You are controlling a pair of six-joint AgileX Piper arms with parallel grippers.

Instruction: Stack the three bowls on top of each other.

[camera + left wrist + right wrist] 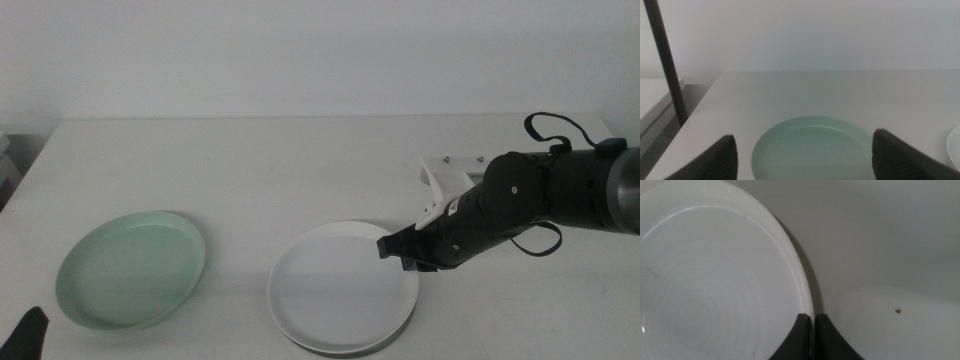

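Observation:
A white bowl [343,288] lies on the table right of centre. My right gripper [405,255] comes in from the right and is shut on its right rim. The right wrist view shows that rim [795,270] running down into the narrow gap between the two jaws of the right gripper [814,316]. A greyish band shows under the bowl's near edge; I cannot tell what it is. A pale mint green bowl [132,268] sits alone at the left. My left gripper [28,336] waits at the bottom left corner. In its wrist view the left gripper [805,135] is open, jaws wide apart, facing the green bowl [812,147].
The table's left edge [700,100] runs close to the green bowl, with a dark upright pole [665,65] beyond it. A white bracket [447,172] sits behind the right arm. Bare tabletop [280,170] stretches across the back and between the two bowls.

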